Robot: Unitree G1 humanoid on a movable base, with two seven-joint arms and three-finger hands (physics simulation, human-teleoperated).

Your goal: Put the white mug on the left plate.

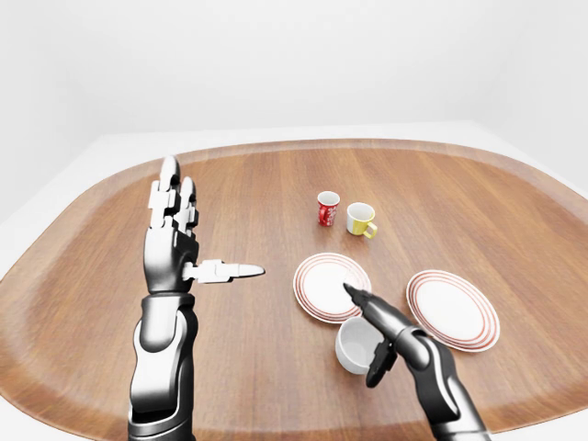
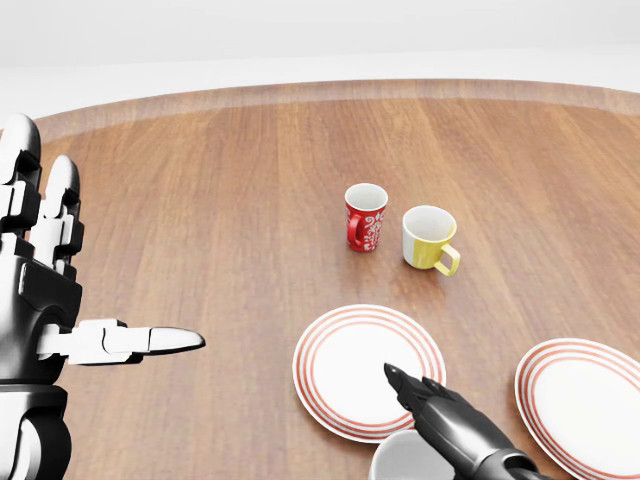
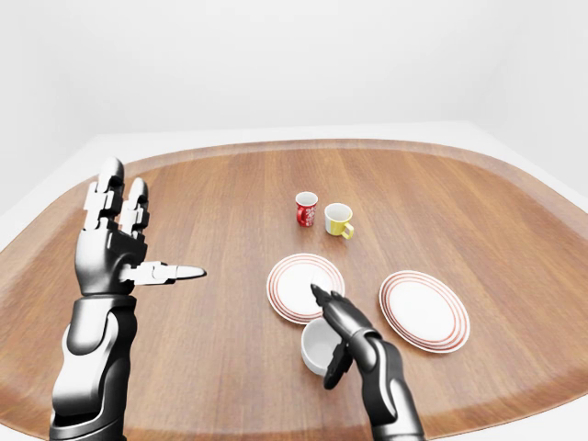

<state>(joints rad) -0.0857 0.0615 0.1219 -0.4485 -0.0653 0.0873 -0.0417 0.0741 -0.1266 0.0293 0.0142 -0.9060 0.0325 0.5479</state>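
Observation:
The white mug (image 1: pixel 354 346) stands upright on the wooden table (image 1: pixel 248 202), just below the left plate (image 1: pixel 317 285) in the left-eye view, off the plate. My right hand (image 1: pixel 363 335) is at the mug's right side. Its long fingers (image 1: pixel 367 306) reach straight out over the rim toward the plate, and the thumb points down beside the mug wall. The fingers are not closed round the mug. My left hand (image 1: pixel 209 230) is raised at the left, open and empty, with its fingers up and the thumb pointing right.
A right plate (image 1: pixel 452 310) with the same red rings lies right of the left plate. A red patterned mug (image 1: pixel 328 209) and a yellow mug (image 1: pixel 360 219) stand above the plates. The table's rounded edge runs all around.

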